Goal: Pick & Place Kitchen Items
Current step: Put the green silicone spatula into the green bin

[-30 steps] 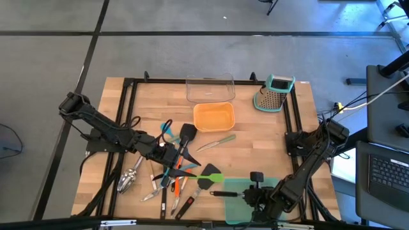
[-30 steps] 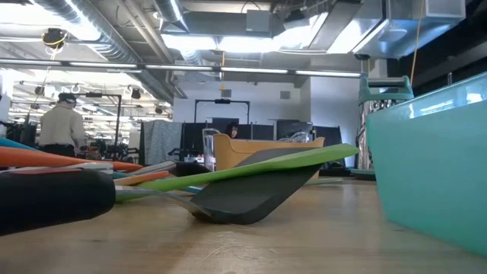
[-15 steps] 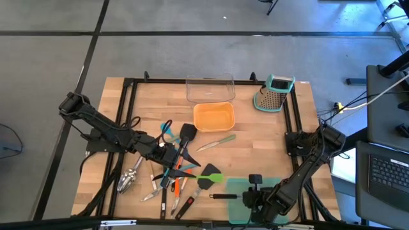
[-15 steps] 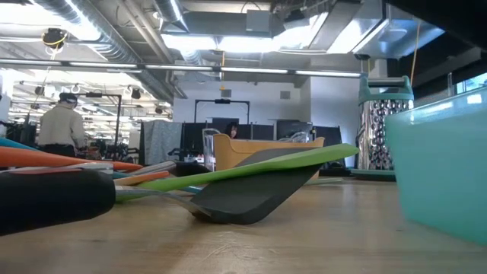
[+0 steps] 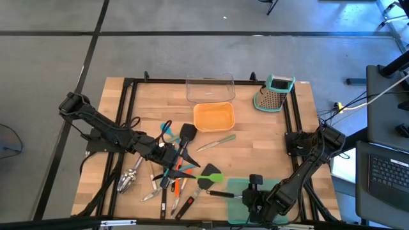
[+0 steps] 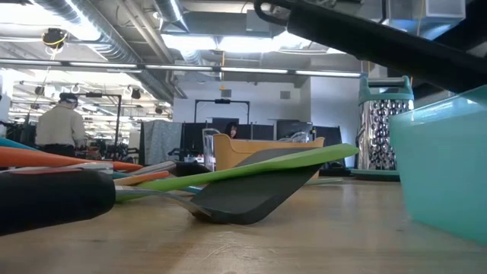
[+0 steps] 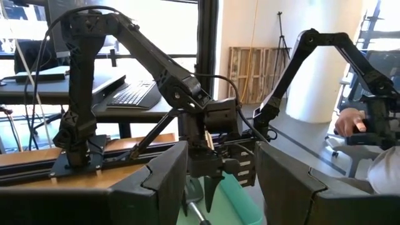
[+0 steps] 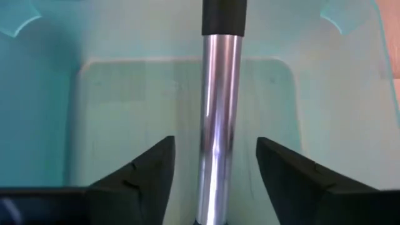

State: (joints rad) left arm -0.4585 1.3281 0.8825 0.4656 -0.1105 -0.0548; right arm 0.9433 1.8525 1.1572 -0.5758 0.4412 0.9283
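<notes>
Kitchen items (image 5: 176, 172): heaped just beside teal tray (image 5: 238, 190), toward the left arm.
Teal tray: at the table's near edge.
Right gripper (image 5: 254, 195): over the tray, jaws apart around steel-shafted utensil (image 8: 217, 125).
Left gripper (image 5: 167, 155): over the heap, jaws parted, empty.

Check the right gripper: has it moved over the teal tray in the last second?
Yes, slightly. The right gripper now sits a little lower in height over the teal tray, with hardly any sideways shift; its fingers flank a steel-and-black handle.

No text, label, brand or number can be read anywhere.
</notes>
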